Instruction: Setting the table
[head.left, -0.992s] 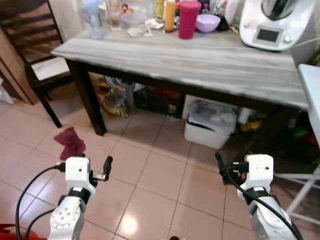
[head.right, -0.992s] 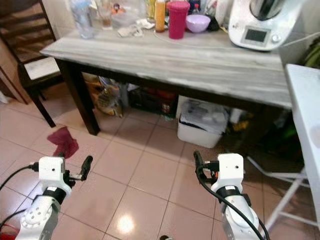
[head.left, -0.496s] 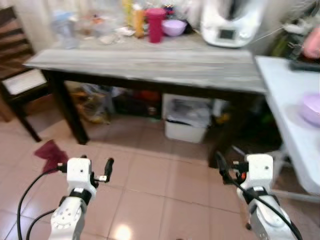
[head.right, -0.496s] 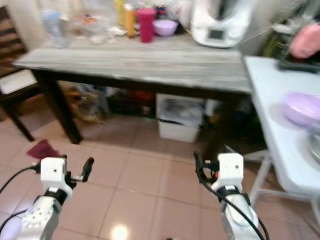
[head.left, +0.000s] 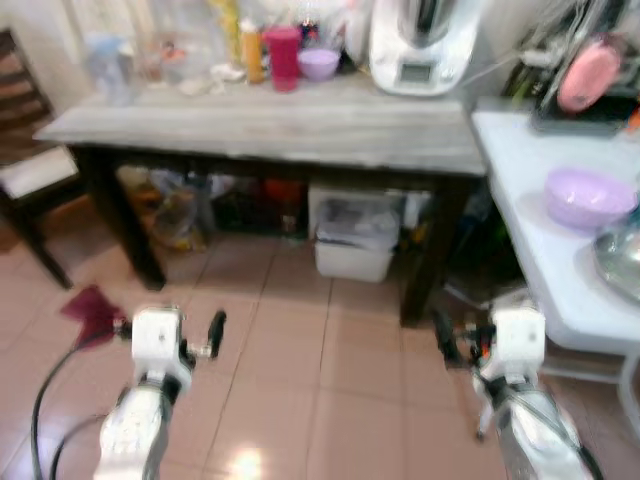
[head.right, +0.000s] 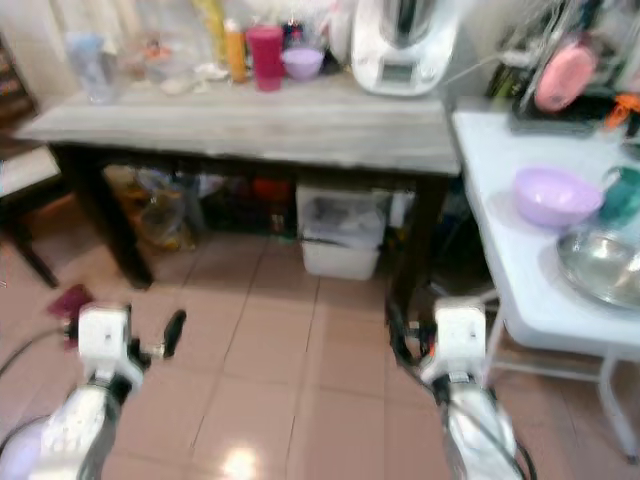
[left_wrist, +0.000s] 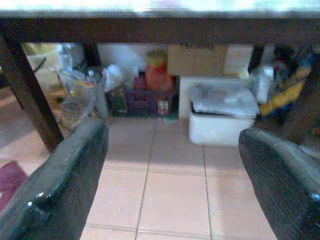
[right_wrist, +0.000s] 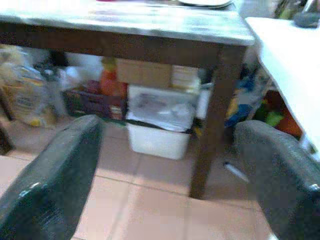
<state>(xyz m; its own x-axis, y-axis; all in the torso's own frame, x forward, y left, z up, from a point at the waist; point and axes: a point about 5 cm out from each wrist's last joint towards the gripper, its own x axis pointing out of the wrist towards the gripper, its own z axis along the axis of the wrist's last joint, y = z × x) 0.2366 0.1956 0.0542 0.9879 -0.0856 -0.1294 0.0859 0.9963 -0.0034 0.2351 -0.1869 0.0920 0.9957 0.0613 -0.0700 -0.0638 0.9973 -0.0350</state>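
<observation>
Both tools held at about table-top height above the tiled floor (head.left: 300, 400), in front of two benches. Left tool (left_wrist: 165, 165): fingers spread wide, nothing between them, touching nothing; right tool (right_wrist: 175, 170): likewise spread wide and empty.

Grey wooden bench (head.left: 300, 125) with dark legs, straight ahead. At its far edge stand a red tumbler (head.left: 283, 45), an orange bottle (head.left: 253, 50), a small lilac bowl (head.left: 319, 63) just beside the tumbler, a clear plastic jug (head.left: 105, 65) toward the left end, and a white kitchen machine (head.left: 415, 45) at the right end. Contents of these vessels cannot be told.

White bench (head.right: 520, 210) on the robot's right, carrying the table things: a lilac bowl (head.right: 553, 196), apparently empty, and nearer the robot a steel bowl (head.right: 605, 268); a pink plate (head.right: 558, 75) stands upright in a dark rack (head.right: 560, 115) at the back.

Under the grey bench: a white bin (head.left: 353, 240) lined with a crumpled bag, with boxes and bags beside it. A dark red cloth (head.left: 88, 305) lies on the floor at left, near a dark chair (head.left: 25, 170).
</observation>
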